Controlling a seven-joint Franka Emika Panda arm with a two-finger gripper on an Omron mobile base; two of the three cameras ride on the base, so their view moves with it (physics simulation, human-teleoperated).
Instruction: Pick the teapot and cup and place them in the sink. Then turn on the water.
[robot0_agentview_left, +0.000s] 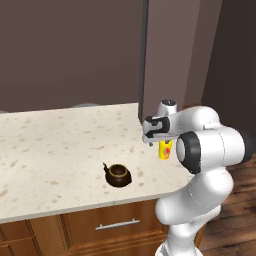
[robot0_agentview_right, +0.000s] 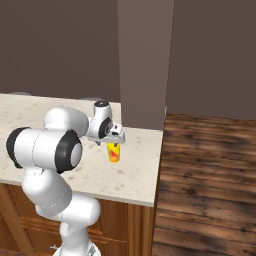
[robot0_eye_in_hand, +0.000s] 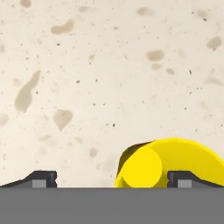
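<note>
Teapot (robot0_agentview_left: 118, 175) left of cup (robot0_agentview_left: 165, 149)

A pale cream stone surface (robot0_agentview_left: 55, 145) with brown speckles and blotches runs across the kitchen and ends at a right edge, seen in the right base view. Below its front edge sit warm wooden cabinets (robot0_agentview_left: 100, 225), one drawer front carrying a slim silver bar handle (robot0_agentview_left: 117, 224). Behind the surface rises a plain dark brown wall (robot0_agentview_left: 70, 50). At the far right corner of the surface stands a tall brown-grey panel (robot0_agentview_right: 145, 60) reaching up out of frame. Past the right edge, dark wooden plank flooring (robot0_agentview_right: 210, 185) stretches away. The light is even and soft, casting faint shadows.
</note>
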